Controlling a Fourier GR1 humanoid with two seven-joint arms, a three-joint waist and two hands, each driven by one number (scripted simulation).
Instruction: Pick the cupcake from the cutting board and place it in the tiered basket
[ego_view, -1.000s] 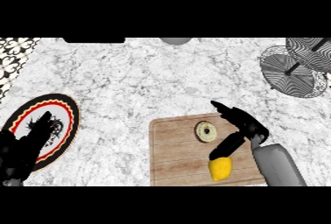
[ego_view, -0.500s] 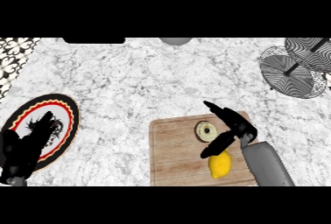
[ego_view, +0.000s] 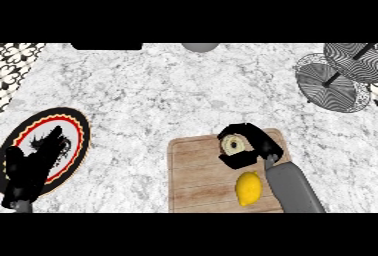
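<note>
— While you watch the right hand (ego_view: 251, 146), what are its fingers doing?
— Curled around the small round cream-topped cupcake (ego_view: 235, 145) on your wooden cutting board (ego_view: 196, 175); yellow lemon (ego_view: 249, 188) just beside. Left hand (ego_view: 31, 170) rests straight-fingered over the patterned plate (ego_view: 74, 135). Wire tiered basket (ego_view: 336, 80) stands well apart.

Single head view, looking steeply down from above the marble counter (ego_view: 148, 90), with the grey forearms entering at the lower edge. The right hand (ego_view: 255, 145) sits right of centre, over the cutting board (ego_view: 199, 175) that reaches the lower edge beneath it; the tiered basket (ego_view: 336, 80) lies well beyond it, cut by the upper right corner. The left hand (ego_view: 29, 170) shows at the left edge over a plate (ego_view: 77, 135), so the frame spans the counter from side to side.
</note>
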